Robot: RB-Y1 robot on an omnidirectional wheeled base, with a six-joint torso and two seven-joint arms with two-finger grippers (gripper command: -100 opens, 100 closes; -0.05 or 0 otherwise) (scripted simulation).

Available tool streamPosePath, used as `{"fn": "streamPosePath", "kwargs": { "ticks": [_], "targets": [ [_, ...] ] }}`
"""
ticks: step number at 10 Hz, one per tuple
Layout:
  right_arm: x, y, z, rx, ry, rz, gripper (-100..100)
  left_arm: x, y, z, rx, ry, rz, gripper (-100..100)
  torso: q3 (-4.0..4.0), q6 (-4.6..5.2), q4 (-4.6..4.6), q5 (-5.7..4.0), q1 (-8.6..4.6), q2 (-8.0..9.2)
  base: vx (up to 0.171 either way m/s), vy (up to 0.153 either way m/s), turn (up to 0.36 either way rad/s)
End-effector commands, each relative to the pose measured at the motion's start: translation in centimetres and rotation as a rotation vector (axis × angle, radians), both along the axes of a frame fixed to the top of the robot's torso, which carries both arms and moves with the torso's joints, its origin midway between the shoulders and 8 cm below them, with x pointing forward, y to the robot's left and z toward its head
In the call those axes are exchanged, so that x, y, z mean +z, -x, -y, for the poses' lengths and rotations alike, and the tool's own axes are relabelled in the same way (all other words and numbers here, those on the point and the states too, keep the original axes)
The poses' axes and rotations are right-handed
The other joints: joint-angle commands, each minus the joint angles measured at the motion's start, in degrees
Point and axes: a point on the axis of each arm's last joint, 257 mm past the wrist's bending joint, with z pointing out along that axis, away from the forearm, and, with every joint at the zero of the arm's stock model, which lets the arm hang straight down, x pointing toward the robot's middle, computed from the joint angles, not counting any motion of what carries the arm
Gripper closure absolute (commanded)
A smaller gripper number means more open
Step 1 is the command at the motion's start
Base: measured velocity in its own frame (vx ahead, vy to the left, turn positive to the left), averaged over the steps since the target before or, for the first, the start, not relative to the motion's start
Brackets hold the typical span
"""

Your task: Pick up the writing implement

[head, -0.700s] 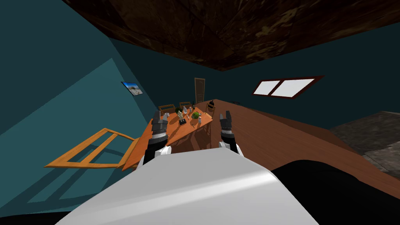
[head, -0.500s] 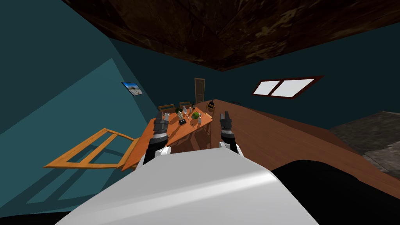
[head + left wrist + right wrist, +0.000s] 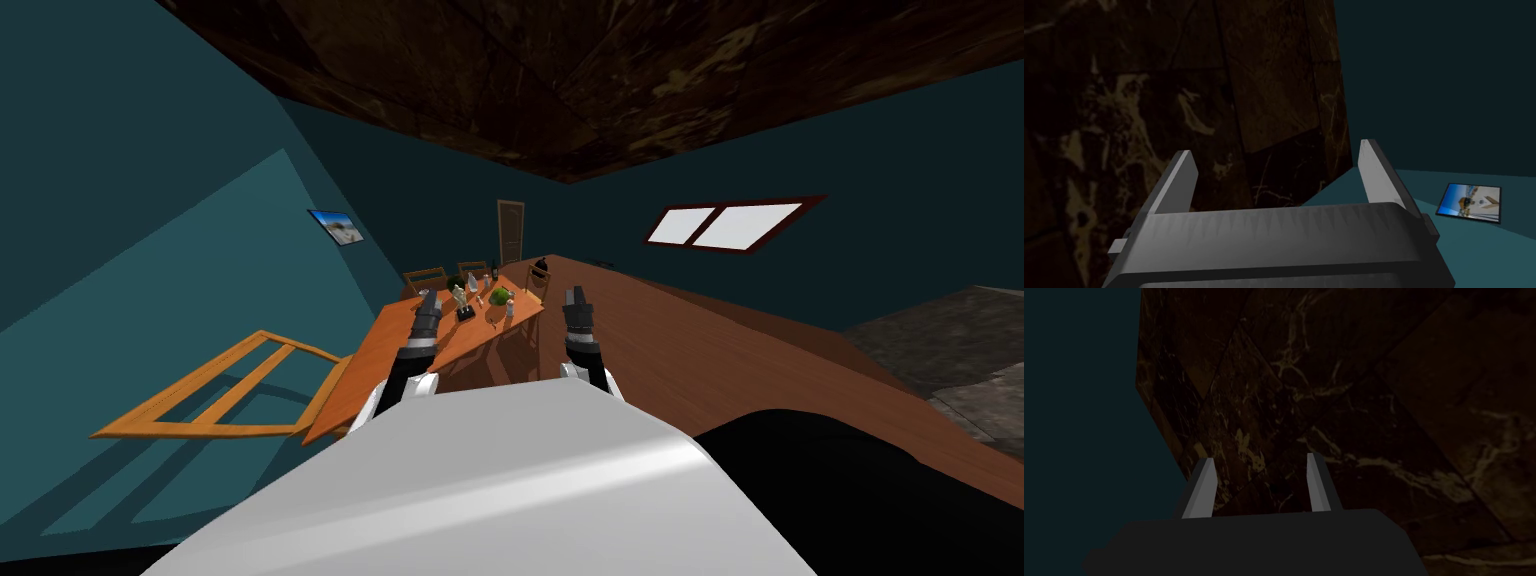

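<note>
Head view: the writing implement cannot be singled out among small items [image 3: 487,297] crowded on the orange rectangular table [image 3: 492,326]. The left gripper [image 3: 430,300], fingers spread wide and empty, has been swung inward toward them, apparently opening the reach; the right gripper [image 3: 574,296], narrowly parted, is held empty.

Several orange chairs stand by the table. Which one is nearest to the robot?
The chair on the robot's left, at the table's near end: its open orange frame looms large, while the other chairs show small toward the far end.
</note>
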Motion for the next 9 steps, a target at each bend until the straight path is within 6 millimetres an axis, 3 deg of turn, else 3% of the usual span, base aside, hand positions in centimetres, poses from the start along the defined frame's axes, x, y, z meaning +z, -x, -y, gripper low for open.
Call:
{"fn": "streamPosePath", "kwargs": {
  "ticks": [1, 2, 3, 5, 8, 9],
  "targets": [
    [0.0, 0.0, 0.0, 0.0, 0.0, 0.0, 0, -2.0, -1.5, 0.0, 0.002, -0.035, -0.058, -100, 0.0, 0.0, 0.0, 0.0, 0.0, 0.0, 0.039, -0.028, -0.006],
    [0.0, 0.0, 0.0, 0.0, 0.0, 0.0, 0, -3.4, -2.4, 0.1, 0.005, -0.054, -0.096, -100, -0.01, 0.0, 0.0, 0.0, 0.03, -0.02, 0.044, -0.044, -0.007],
    [0.0, 0.0, 0.0, 0.0, 0.0, 0.0, 0, -3.4, -2.4, 0.1, 0.005, -0.054, -0.096, -100, -0.02, 0.0, -0.01, -0.01, -0.04, -0.04, 0.034, -0.03, 0.0],
    [0.0, 0.0, 0.0, 0.0, 0.0, 0.0, 0, -6.2, -4.4, 0.2, 0.014, -0.091, -0.175, -100, 0.0, 0.0, 0.0, 0.0, 0.03, 0.0, 0.034, -0.027, -0.006],
    [0.0, 0.0, 0.0, 0.0, 0.0, 0.0, 0, -8.0, -5.5, 0.2, 0.02, -0.11, -0.223, -100, -0.01, 0.0, 0.0, 0.0, 0.03, -0.01, 0.031, -0.022, -0.004],
    [0.0, 0.0, 0.0, 0.0, 0.0, 0.0, 0, -9.7, -6.5, 0.3, 0.026, -0.128, -0.269, -100, 0.01, -0.01, 0.0, 0.0, 0.05, 0.02, 0.025, -0.027, -0.005]
  ]
}}
